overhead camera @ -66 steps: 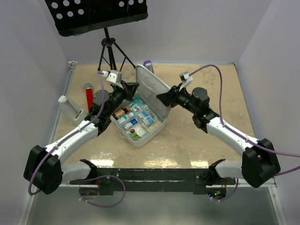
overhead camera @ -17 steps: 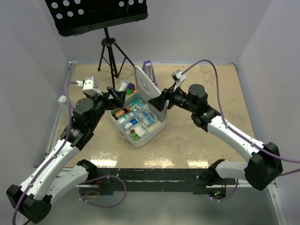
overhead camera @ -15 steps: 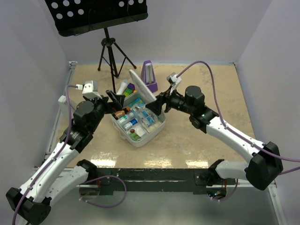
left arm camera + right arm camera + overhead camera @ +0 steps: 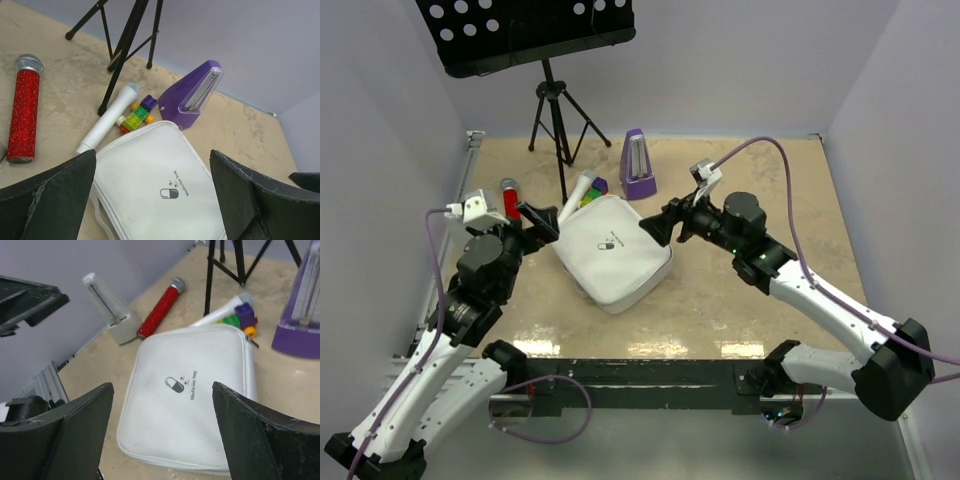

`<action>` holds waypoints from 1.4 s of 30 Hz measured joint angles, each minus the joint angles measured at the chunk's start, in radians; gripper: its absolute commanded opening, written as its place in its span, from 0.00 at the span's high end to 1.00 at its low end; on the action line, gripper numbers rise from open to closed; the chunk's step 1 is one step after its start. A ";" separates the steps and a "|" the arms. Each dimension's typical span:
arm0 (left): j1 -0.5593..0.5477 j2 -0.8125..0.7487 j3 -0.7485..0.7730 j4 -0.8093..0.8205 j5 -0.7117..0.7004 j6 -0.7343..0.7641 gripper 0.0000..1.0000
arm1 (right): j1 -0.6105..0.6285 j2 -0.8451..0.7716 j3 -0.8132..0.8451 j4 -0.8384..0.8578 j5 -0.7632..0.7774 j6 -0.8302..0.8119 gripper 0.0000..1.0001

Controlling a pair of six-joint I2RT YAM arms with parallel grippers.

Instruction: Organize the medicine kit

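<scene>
medicine kit (image 4: 150, 175) cropped below, music stand (image 4: 131, 30) above

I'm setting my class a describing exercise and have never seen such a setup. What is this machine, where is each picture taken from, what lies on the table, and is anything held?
These are two robot arms bolted at the near edge of a table, each ending in a two-finger gripper. One picture looks from above and behind them. The other two come from cameras on the wrists, so the dark shapes at their edges are that arm's own fingers. On the table lies a closed white medicine kit. Around it are a purple metronome, a red microphone, a white microphone, toy bricks, a clear metronome and a music stand. The left gripper and right gripper are open on either side of the kit, holding nothing.
</scene>
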 measured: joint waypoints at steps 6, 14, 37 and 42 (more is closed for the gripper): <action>0.013 0.131 -0.014 0.009 0.031 -0.010 0.00 | -0.007 0.101 -0.127 -0.003 0.030 0.074 0.17; 0.202 0.297 -0.105 0.080 0.261 -0.018 0.00 | -0.014 0.052 -0.240 0.006 0.092 0.134 0.14; 0.247 0.361 -0.354 0.427 0.579 -0.093 0.14 | -0.094 0.324 -0.301 0.244 0.016 0.118 0.25; 0.226 0.457 -0.346 0.488 0.593 -0.060 0.15 | -0.026 0.254 -0.365 0.256 0.042 0.124 0.26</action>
